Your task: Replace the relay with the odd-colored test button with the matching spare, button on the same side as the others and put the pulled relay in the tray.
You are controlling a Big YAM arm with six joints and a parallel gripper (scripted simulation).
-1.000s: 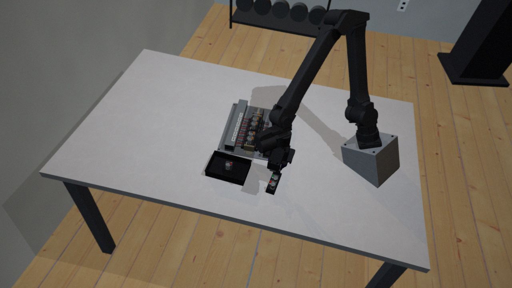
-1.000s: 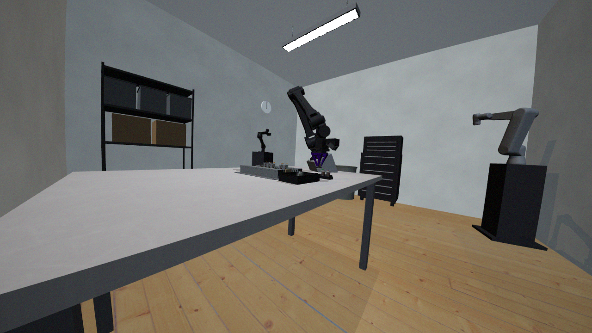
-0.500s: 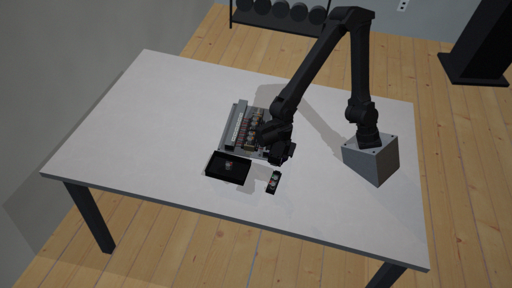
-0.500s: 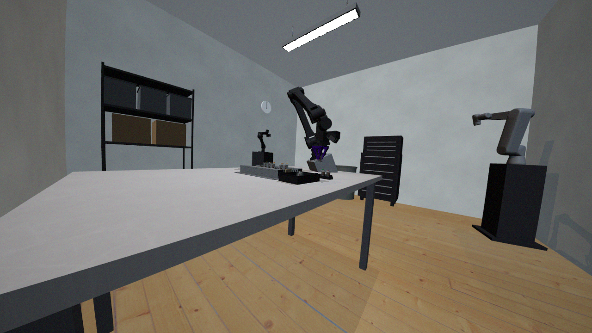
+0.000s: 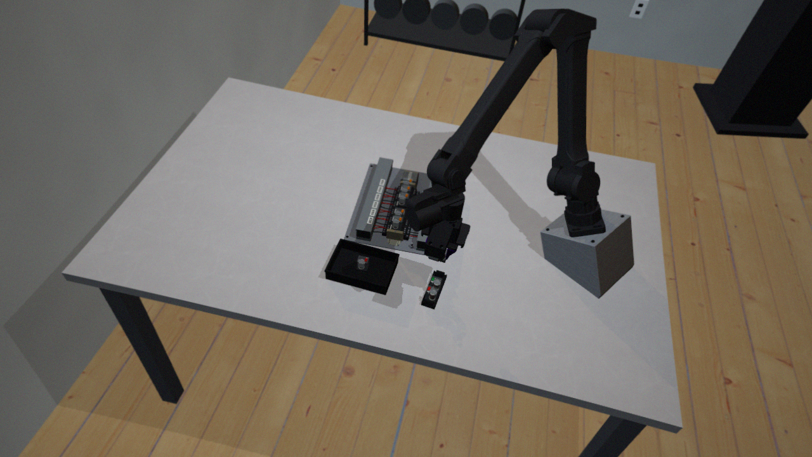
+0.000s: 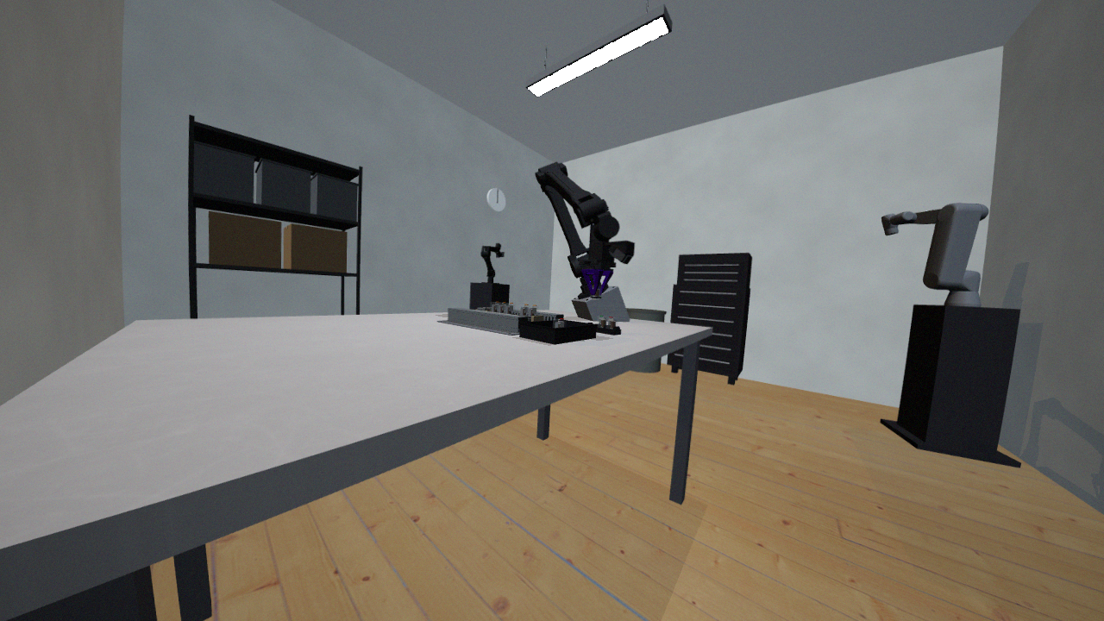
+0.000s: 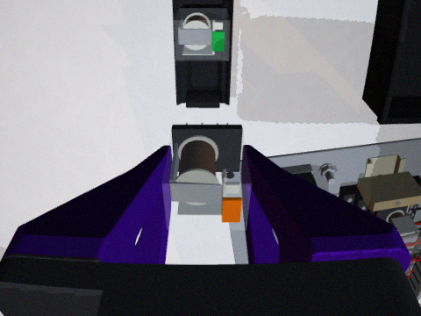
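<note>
My gripper (image 7: 206,159) (image 5: 439,254) (image 6: 594,285) is shut on a clear relay (image 7: 196,178) with an orange test button (image 7: 231,210). It holds the relay in the air, just off the near end of the black spare holder (image 7: 203,90) (image 5: 433,291). The holder's nearest slot is empty. The black tray (image 5: 333,259) (image 7: 398,35) (image 6: 555,332) holds a relay (image 5: 361,262) with a red button. The relay board (image 5: 365,198) (image 7: 303,163) with its row of relays (image 5: 400,204) lies behind the gripper.
The arm's grey base block (image 5: 590,250) stands at the table's right side. A grey terminal rail (image 5: 375,193) runs along the board's left edge. The tray lies left of the spare holder, close to the table's front edge.
</note>
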